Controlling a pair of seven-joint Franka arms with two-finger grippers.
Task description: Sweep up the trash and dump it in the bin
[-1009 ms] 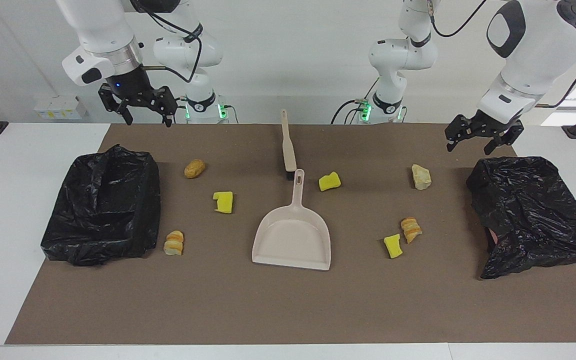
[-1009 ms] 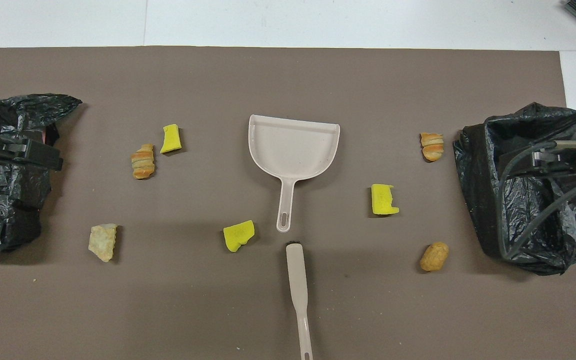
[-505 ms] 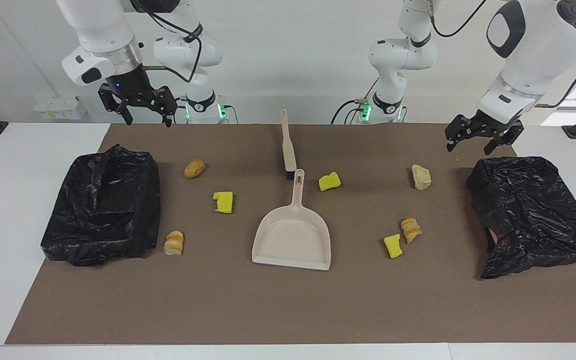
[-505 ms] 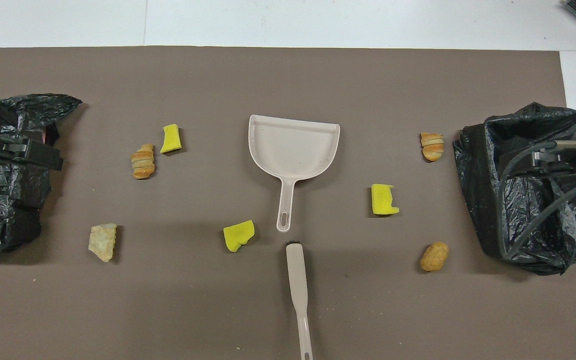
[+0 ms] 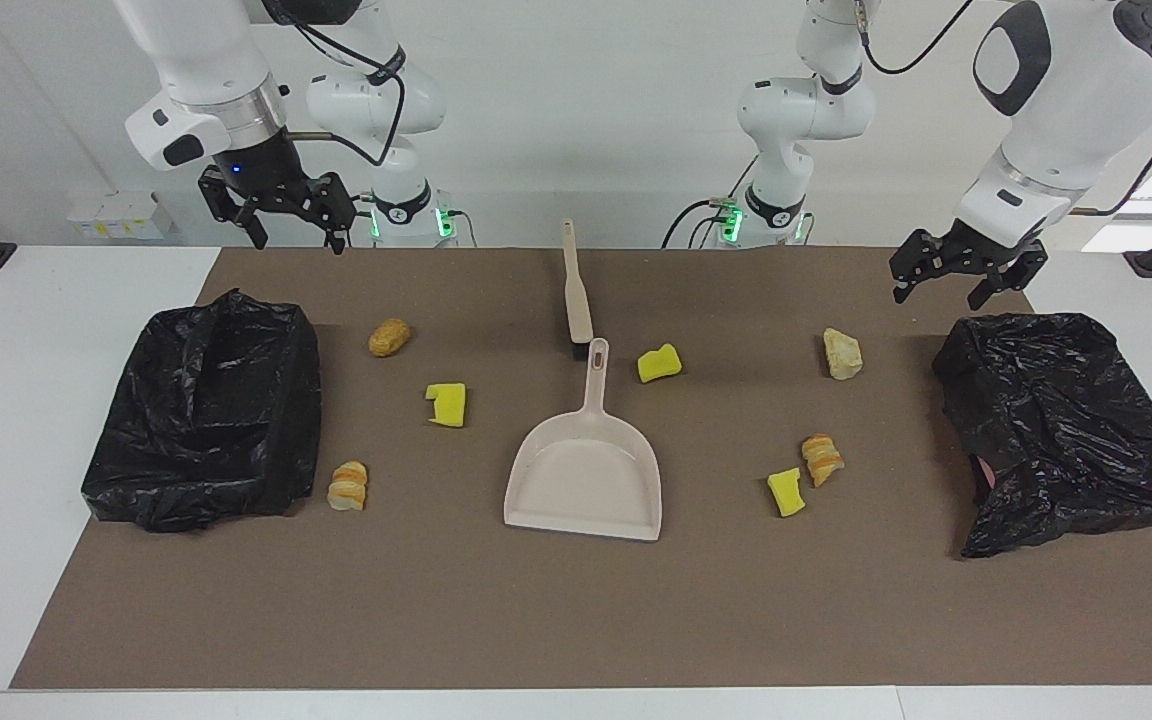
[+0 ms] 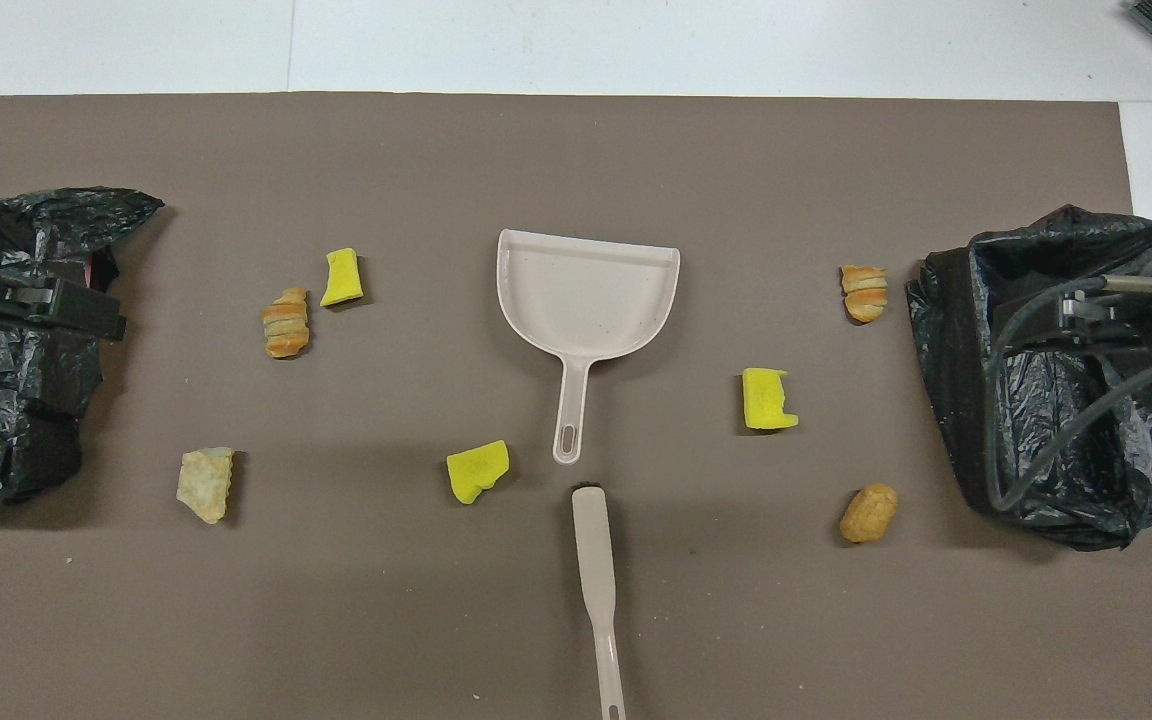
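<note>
Brown mat (image 5: 576,620) lies bare along its outer edge; both pincers, left (image 5: 966,283) and right (image 5: 286,222), seemingly apart.

A brown mat (image 5: 576,620) covers the white worktop (image 5: 26,330) across mid-frame. Low beyond the table's far edge at the facing view's left sits a white box (image 5: 121,215).

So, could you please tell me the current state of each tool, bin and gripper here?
dustpan: flat on the mat, empty
brush: lying on the mat, untouched
bin at the right arm's end: bag open
bin at the left arm's end: bag crumpled
left gripper: open, raised
right gripper: open, raised
</note>
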